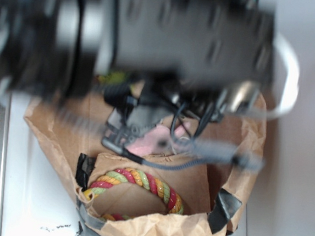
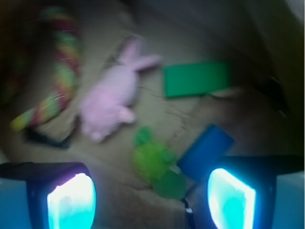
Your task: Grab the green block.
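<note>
Green is what you are after, and the green block (image 2: 197,78) lies flat on the brown paper floor of the bag (image 1: 237,152), toward the upper right of the wrist view. The pink plush rabbit (image 2: 112,98) is to its left with hardly any gap between them, and the blue block (image 2: 206,150) lies nearer you, below it.

Your gripper (image 2: 151,200) has its fingers (image 2: 71,200) spread wide, with nothing between them. It hangs above the floor of the bag, and what sits in the gap right now is the fuzzy green plush toy (image 2: 155,164), not the block. The blue block is close to the right finger.

So you are in the approach, with no contact made, and the aim looks off. The next move calls for shifting the gripper forward and a little to the right, past the toy and the blue block, until the green block is centred between the fingers. Its long side runs across the view, so closing along that line would mean spanning its length; turning the wrist to take it across the short side seems safer. Then descend and close. The rope ring (image 2: 57,71) at the left is well out of your way.
</note>
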### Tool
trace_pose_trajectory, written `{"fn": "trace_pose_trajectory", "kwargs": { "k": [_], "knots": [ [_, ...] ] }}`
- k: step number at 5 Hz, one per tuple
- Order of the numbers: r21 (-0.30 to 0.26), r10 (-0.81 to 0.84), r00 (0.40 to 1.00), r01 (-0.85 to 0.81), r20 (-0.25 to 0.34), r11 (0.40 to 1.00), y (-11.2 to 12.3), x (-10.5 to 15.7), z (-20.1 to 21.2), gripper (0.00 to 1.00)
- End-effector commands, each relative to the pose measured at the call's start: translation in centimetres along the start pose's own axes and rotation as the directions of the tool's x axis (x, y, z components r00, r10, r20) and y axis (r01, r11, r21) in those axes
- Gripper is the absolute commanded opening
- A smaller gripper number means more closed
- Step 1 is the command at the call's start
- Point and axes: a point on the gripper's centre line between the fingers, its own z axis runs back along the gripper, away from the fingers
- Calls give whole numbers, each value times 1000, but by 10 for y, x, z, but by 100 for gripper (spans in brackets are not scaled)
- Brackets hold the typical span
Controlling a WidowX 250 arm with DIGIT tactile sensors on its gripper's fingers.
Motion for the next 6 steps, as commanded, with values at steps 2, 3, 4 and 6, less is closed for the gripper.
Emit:
{"fn": "trace_pose_trajectory", "kwargs": {
  "k": [2, 3, 4, 6],
  "knots": [
    [44, 8, 998, -11, 64, 999, 1, 18, 23, 100],
    [-103, 259, 966, -256, 18, 961, 21, 18, 14, 100],
    [-132, 495, 869, -489, 18, 862, 24, 11, 2, 100],
    [6, 827, 560, -828, 49, 560, 13, 5, -15, 100]
  ]
}}
